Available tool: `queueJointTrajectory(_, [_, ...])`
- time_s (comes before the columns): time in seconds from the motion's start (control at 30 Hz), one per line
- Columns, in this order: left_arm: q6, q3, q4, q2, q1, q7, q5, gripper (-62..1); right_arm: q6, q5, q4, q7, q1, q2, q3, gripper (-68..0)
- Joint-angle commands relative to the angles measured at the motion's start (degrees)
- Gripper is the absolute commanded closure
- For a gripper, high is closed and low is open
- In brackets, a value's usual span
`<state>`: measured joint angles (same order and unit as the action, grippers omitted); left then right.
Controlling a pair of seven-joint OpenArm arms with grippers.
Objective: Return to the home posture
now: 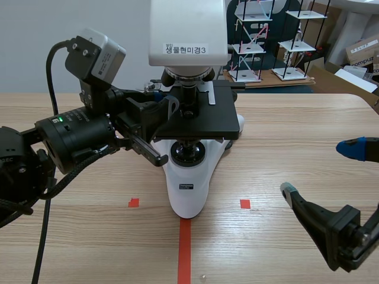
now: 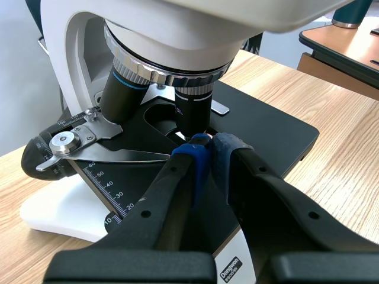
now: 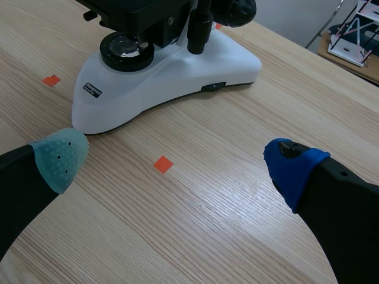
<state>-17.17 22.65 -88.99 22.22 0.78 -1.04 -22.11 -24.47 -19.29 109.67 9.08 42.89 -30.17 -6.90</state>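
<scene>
Left claw [image 2: 207, 151]: clenched, pads pressed together, nothing visible between them. The tips sit on the black stage [image 2: 266, 136] of the microscope [image 1: 189, 177], just under the objective [image 2: 192, 106]. That arm reaches in from the left to mid-desk, so it is far from any rest pose.

Right claw [image 3: 175, 161]: released, fingers wide, low over bare desk [image 1: 284, 136] at near right, well apart from the microscope base.

Judgement: the left arm must back straight out first, since lifting early risks knocking the objective.
</scene>
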Motion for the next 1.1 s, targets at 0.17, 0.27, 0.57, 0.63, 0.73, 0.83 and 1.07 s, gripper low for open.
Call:
queueJointTrajectory(0.17, [-0.09,0.22,-0.68,-0.42,0.20,0.76,-0.11,-4.0,0.20,-0.39,0.76,0.92,0.11,-0.46,-0.13,-67.9])
queueJointTrajectory(0.27, [-0.09,0.22,-0.68,-0.42,0.20,0.76,-0.11,-4.0,0.20,-0.39,0.76,0.92,0.11,-0.46,-0.13,-67.9])
queueJointTrajectory(0.57, [-0.09,0.22,-0.68,-0.42,0.20,0.83,0.28,-4.0,0.20,-0.39,0.76,0.92,0.11,-0.46,-0.13,-67.9])
queueJointTrajectory(0.63, [-0.04,0.20,-0.68,-0.28,0.09,1.25,0.26,-4.0,0.20,-0.39,0.76,0.92,0.11,-0.46,-0.13,-67.9])
queueJointTrajectory(0.73, [-0.04,-0.42,-0.74,-0.11,-0.33,1.62,0.22,-4.0,0.20,-0.39,0.76,0.92,0.11,-0.44,-0.13,-67.9])
queueJointTrajectory(0.83, [-0.07,-1.88,-1.11,-0.09,-1.77,1.73,0.22,-4.0,0.20,-0.39,0.76,0.90,0.11,-0.46,-0.13,-67.9])
queueJointTrajectory(1.07, [-0.04,-4.68,-6.03,3.19,-7.80,5.95,0.31,-4.1,0.20,-0.39,0.76,0.90,0.11,-0.44,-0.13,-67.9])
